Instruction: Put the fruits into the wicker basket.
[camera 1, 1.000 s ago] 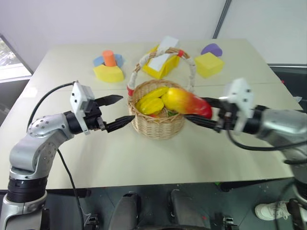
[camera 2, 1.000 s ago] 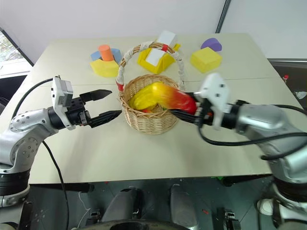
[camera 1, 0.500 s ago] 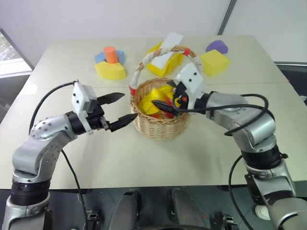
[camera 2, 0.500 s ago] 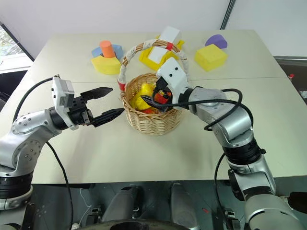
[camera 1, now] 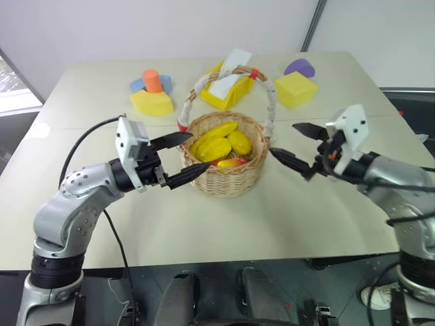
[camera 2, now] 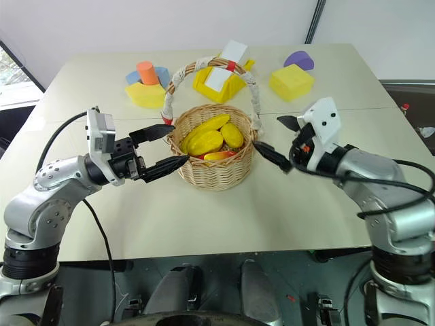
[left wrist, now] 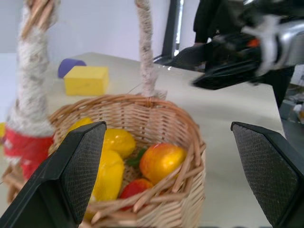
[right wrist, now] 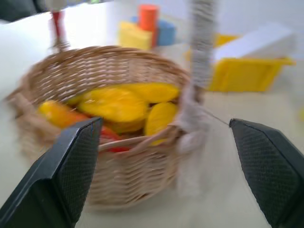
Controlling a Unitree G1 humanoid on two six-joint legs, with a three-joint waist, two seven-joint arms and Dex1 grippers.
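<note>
A: The right gripper (camera 1: 297, 145) is seen with its two black fingers spread wide and nothing held between them, just beside the wicker basket (camera 1: 227, 178) on its right side.

B: And the left gripper (camera 1: 181, 159)?

A: It is likewise spread wide and empty, held just beside the basket's left wall, one finger above the rim and one lower against the weave; whether the weave is touched cannot be told.

B: Where are the fruits found?

A: Inside the basket. The mango-like fruit (left wrist: 161, 162), orange with a yellow edge, is lodged against the near inner wall, and a small red piece (left wrist: 134, 188) is wedged beside it, low down. Several yellow fruits (camera 1: 219, 143) are piled behind them, filling the middle of the basket.

B: How is the basket placed?

A: It is set upright near the middle of the tabletop (camera 1: 204, 224), its tall arched handle (camera 1: 266, 88) wrapped in white with red bands and raised over the fruit.

B: What is noted farther out?

A: Foam shapes are ranged along the far side of the tabletop: a yellow block with an orange cylinder (camera 1: 153, 81) and blue pieces, a yellow tray (camera 1: 221, 99) holding a white block, and a yellow cube (camera 1: 296, 89) beside a purple piece (camera 1: 300, 67).
</note>
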